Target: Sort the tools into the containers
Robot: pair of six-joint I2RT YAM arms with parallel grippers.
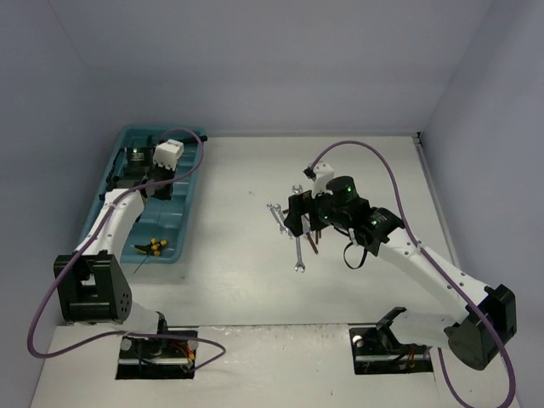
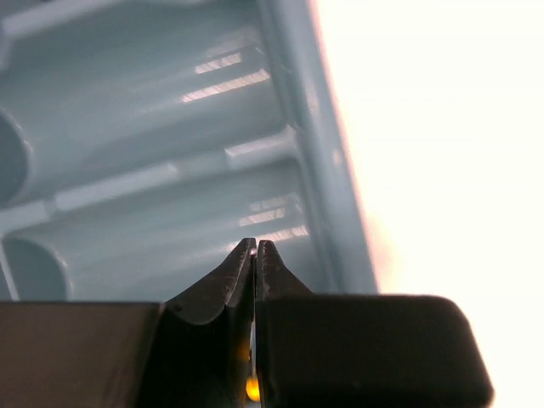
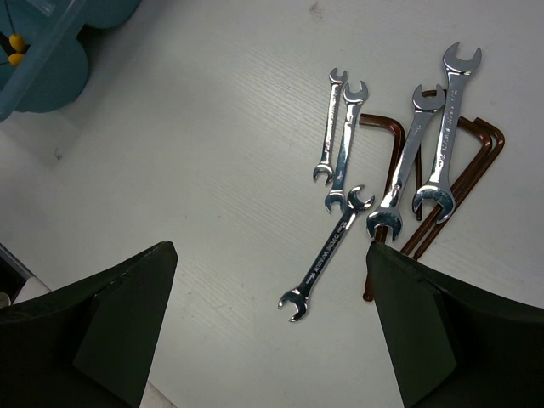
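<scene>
The teal tray (image 1: 176, 214) lies at the left of the table. Yellow-and-black screwdrivers (image 1: 154, 247) lie in its near compartment. My left gripper (image 1: 136, 170) hangs over the far compartments. Its fingers (image 2: 229, 285) are shut over a ribbed compartment of the tray (image 2: 127, 127), and a small yellow spot shows in the slit between them. My right gripper (image 1: 299, 223) is open above the table. Several silver wrenches lie below it. One wrench (image 3: 328, 253) lies between its fingers (image 3: 127, 314). Reddish-brown bent tools (image 3: 478, 161) lie under the wrenches at the right. The hammer is partly hidden at the far end of the tray.
Grey walls close in the table at the back and both sides. The arm bases and their cables stand at the near edge. A corner of the tray (image 3: 51, 64) shows at the top left of the right wrist view.
</scene>
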